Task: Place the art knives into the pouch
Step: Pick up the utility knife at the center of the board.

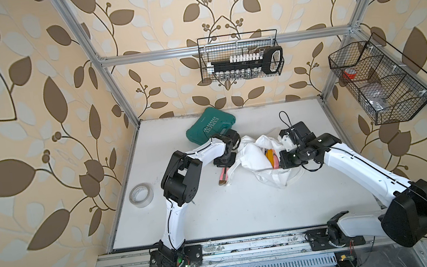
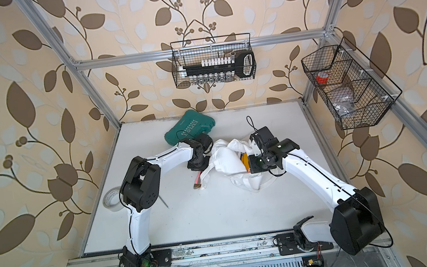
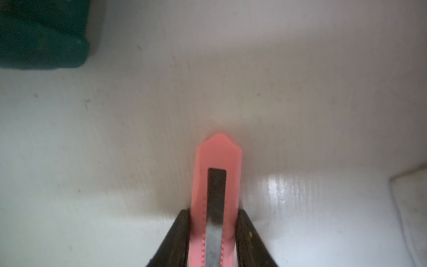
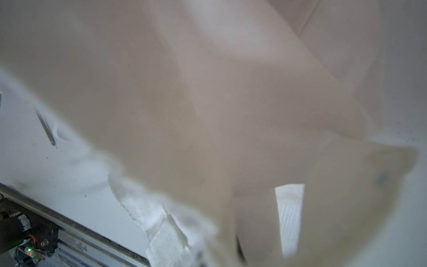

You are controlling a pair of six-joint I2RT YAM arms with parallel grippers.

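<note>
The pink art knife [image 1: 223, 179] [image 2: 197, 183] lies on the white table just left of the pouch. In the left wrist view its pink body [image 3: 217, 157] runs between my black fingers, which press on both of its sides. My left gripper [image 1: 225, 166] [image 3: 212, 210] is shut on it, pointing down. The pouch [image 1: 252, 154] [image 2: 224, 158] is a crumpled white cloth bag with a yellow and pink print showing in its opening. My right gripper [image 1: 283, 144] [image 2: 254, 148] holds its right edge raised. White cloth [image 4: 208, 92] fills the right wrist view and hides those jaws.
A dark green case [image 1: 210, 127] lies behind the left gripper. A roll of clear tape [image 1: 141, 195] sits at the table's left side. A thin metal rod [image 2: 163, 200] lies near the left arm's elbow. Wire baskets hang on the back wall [image 1: 241, 59] and the right wall [image 1: 381, 82].
</note>
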